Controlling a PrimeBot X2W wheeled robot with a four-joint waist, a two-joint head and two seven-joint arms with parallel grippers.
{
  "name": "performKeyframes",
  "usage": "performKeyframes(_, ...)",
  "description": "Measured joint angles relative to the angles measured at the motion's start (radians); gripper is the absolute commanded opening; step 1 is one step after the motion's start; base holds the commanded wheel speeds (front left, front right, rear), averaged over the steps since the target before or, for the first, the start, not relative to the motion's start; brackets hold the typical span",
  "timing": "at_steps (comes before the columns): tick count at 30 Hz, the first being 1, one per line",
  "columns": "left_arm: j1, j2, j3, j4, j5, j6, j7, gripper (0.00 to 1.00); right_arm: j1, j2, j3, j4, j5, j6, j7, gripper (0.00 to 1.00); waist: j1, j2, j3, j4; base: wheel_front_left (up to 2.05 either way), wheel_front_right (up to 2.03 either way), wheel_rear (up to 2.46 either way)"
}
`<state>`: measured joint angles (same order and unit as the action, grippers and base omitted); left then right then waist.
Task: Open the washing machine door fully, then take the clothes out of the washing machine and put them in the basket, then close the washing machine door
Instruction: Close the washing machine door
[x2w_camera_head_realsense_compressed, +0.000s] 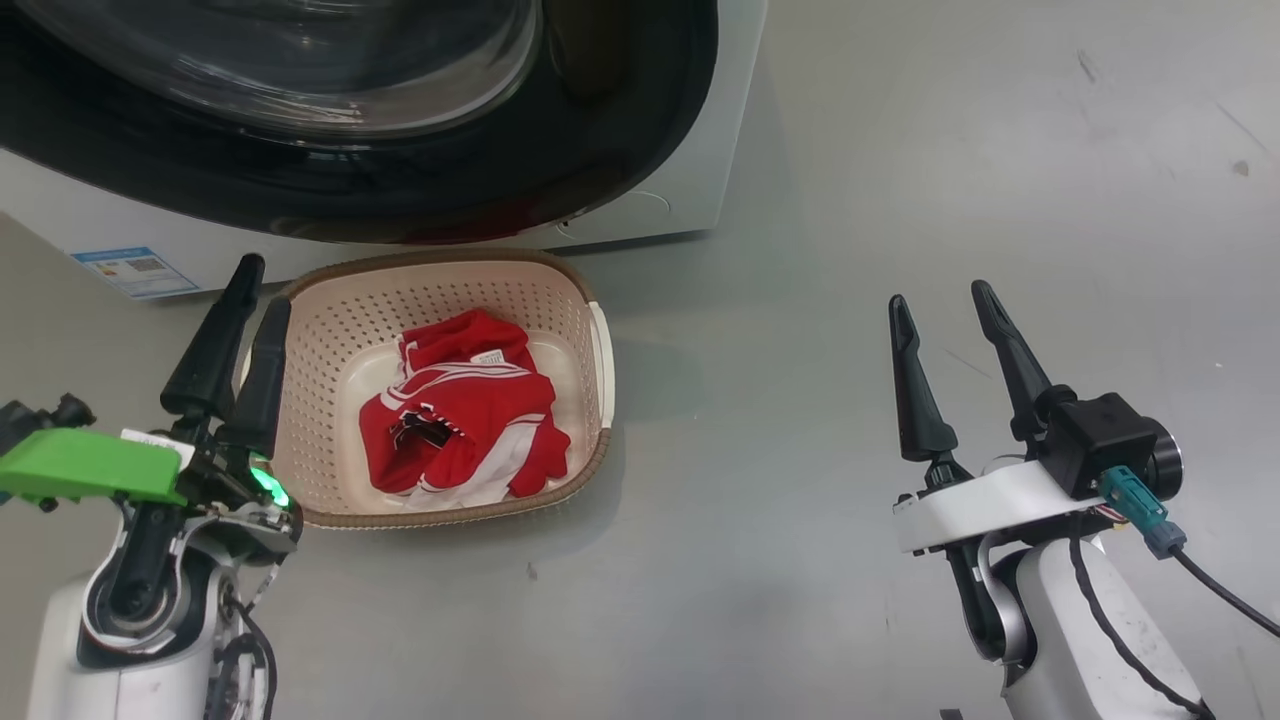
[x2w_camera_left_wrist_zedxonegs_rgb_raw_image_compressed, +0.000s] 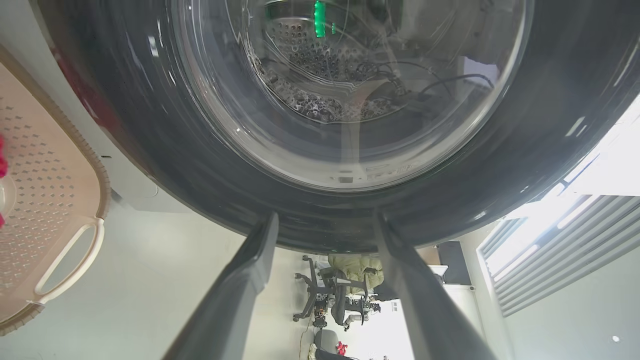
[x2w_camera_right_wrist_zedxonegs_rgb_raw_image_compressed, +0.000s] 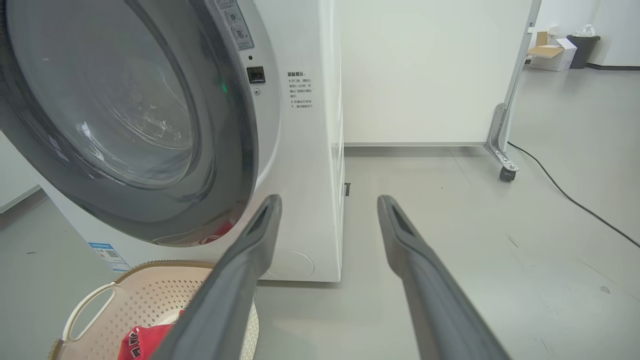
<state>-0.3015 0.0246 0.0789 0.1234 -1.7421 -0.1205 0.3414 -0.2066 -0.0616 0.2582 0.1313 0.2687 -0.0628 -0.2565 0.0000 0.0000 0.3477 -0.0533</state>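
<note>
Head view, clothes (x2w_camera_head_realsense_compressed: 460, 420) in basket (x2w_camera_head_realsense_compressed: 330, 340) (red), left wrist view, steel drum (x2w_camera_left_wrist_zedxonegs_rgb_raw_image_compressed: 310, 50)

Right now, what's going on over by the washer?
Nothing is being held. The bright red, white-striped clothes lie in the small cream perforated plastic basket in front of the big white front-loading washing machine. Its large round glossy black door stands open. The left gripper sits by the basket's left rim, jaws open and empty. The right gripper is off to the basket's right, jaws open too.
</note>
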Motion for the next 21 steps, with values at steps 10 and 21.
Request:
performKeyframes(10,0.066,0.001,-0.023,-0.109,0.088,0.0,-0.095,1.0,0.049,-0.005,-0.028,0.014,-0.008,0.0,0.0,1.0,0.0,0.0,-0.056,0.046,0.0,0.0,0.0)
performKeyframes(21,0.119,0.055,-0.078,-0.212,0.443,0.0,-0.23,1.0,0.082,-0.006,-0.029,0.027,-0.016,0.009,0.0,1.0,0.0,0.0,-0.131,0.093,0.0,0.0,0.0)
